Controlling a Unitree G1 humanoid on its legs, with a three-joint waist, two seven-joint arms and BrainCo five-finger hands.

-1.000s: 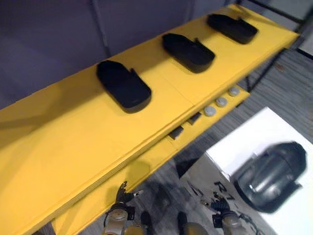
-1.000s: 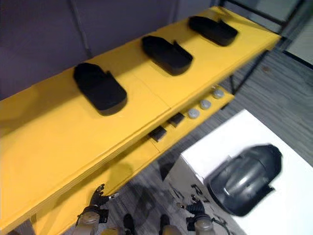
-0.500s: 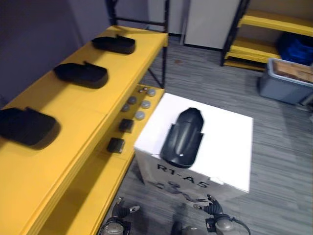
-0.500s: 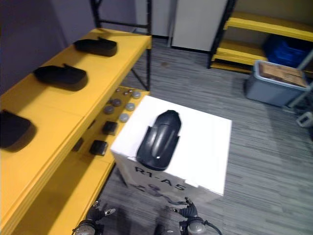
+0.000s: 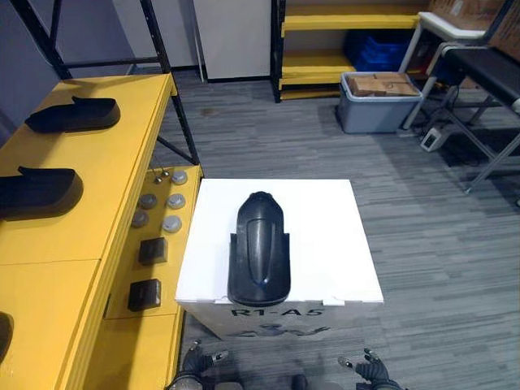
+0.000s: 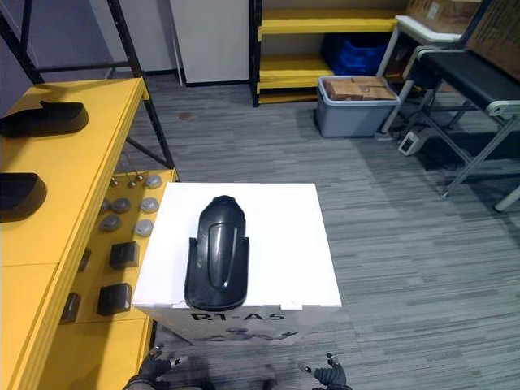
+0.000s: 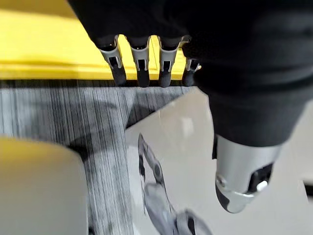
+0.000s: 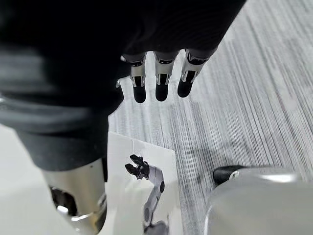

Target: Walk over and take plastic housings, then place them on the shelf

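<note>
A glossy black plastic housing (image 5: 259, 260) lies lengthwise on top of a white box (image 5: 325, 236) straight ahead of me. Two more black housings (image 5: 71, 115) (image 5: 36, 193) rest on the yellow shelf (image 5: 73, 219) at the left, and the edge of a third (image 5: 2, 335) peeks in at the lower left. My left hand (image 5: 193, 364) hangs low at the bottom edge, fingers (image 7: 139, 63) straight and empty, beside the box's front. My right hand (image 5: 367, 370) hangs low at the bottom right, its fingers (image 8: 160, 81) also straight and holding nothing.
The shelf's lower tier (image 5: 154, 268) holds several grey discs (image 5: 171, 223) and two black blocks (image 5: 152, 250). A black upright post (image 5: 171, 89) stands at the shelf's end. Farther back are a grey bin (image 5: 379, 101), another yellow rack (image 5: 357, 16) and a folding table's legs (image 5: 487, 154).
The camera has swung right: the white box with the housing now sits centred and square to me, and the yellow shelf has slid to the left edge. Both hands stay low and empty.
</note>
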